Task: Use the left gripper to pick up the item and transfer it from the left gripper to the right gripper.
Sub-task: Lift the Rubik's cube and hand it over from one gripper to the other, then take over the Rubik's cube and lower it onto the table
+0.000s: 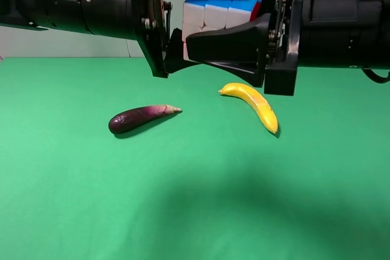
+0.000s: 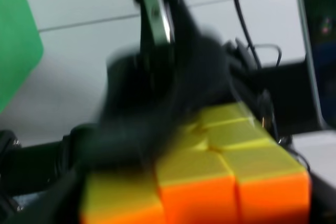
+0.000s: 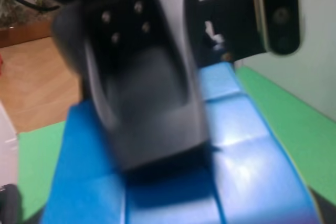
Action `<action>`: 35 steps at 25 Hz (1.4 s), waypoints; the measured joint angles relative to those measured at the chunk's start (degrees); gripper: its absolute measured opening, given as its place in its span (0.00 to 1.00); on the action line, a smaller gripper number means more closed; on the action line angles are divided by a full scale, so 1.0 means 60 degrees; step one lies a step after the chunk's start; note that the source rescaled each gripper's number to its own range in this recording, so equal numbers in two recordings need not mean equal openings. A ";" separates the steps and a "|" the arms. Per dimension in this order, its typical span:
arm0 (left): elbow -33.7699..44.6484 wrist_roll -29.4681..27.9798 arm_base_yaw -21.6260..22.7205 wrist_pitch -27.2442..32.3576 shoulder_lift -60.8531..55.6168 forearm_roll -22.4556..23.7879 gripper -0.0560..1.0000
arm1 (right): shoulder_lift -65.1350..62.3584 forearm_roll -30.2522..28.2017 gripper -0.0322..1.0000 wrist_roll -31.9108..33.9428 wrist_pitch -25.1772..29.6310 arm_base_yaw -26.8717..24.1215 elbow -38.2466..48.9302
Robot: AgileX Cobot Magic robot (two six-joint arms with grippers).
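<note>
Puzzle cube (image 1: 214, 10) handed over in mid-air.
It is clenched by the right gripper (image 1: 201, 36); the left gripper (image 1: 206, 21)'s hold cannot be told; its release is needed next.

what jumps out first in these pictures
A colourful puzzle cube sits in mid-air at the top of the high view, where the left end effector and right end effector meet around it. Below, a purple eggplant and yellow banana lie apart on the green table.

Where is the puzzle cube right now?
The puzzle cube is aloft at top centre of the exterior high view, between the left gripper and right gripper, above the eggplant and banana on the table.
</note>
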 joint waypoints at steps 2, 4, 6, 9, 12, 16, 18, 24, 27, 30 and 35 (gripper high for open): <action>0.0000 0.0000 0.0000 -0.0045 0.0000 -0.0008 0.64 | 0.0000 0.0000 0.03 0.0000 0.0147 0.0009 0.0000; 0.0000 0.0000 0.0000 -0.0045 0.0000 -0.0008 0.79 | 0.0000 0.0000 0.03 0.0000 0.0148 0.0009 0.0000; 0.0000 0.0000 0.0000 -0.0045 0.0000 -0.0008 0.84 | 0.0000 0.0000 0.03 0.0000 0.0176 0.0009 0.0000; 0.0000 0.0000 0.0000 -0.0036 0.0000 -0.0008 0.87 | 0.0000 0.0000 0.03 0.0000 0.0182 0.0009 0.0000; 0.0000 0.0019 0.0000 0.0002 0.0000 -0.0008 0.88 | 0.0000 0.0000 0.03 0.0000 0.0182 0.0009 0.0000; 0.0000 0.0170 0.0066 0.0009 -0.0093 0.0001 0.88 | 0.0000 -0.0008 0.03 0.0000 -0.0079 0.0009 0.0000; 0.0000 0.0299 0.0208 0.0009 -0.0262 0.0111 0.88 | 0.0000 -0.0008 0.03 0.0000 -0.0293 0.0009 0.0000; 0.0000 0.0335 0.1186 0.0029 -0.1046 0.0803 0.89 | 0.0000 0.0011 0.03 0.0000 -0.0717 0.0009 0.0000; 0.0000 -0.0111 0.1755 0.0039 -0.1575 0.1586 0.89 | 0.0000 -0.0008 0.03 0.0000 -0.0828 0.0009 0.0000; 0.0000 -0.0673 0.2217 0.0048 -0.2156 0.2817 0.89 | 0.0000 -0.0008 0.03 0.0000 -0.0819 0.0009 0.0000; 0.0000 -0.1772 0.2903 -0.0226 -0.3547 0.5043 0.89 | 0.0000 -0.0008 0.03 0.0000 -0.0828 0.0009 0.0000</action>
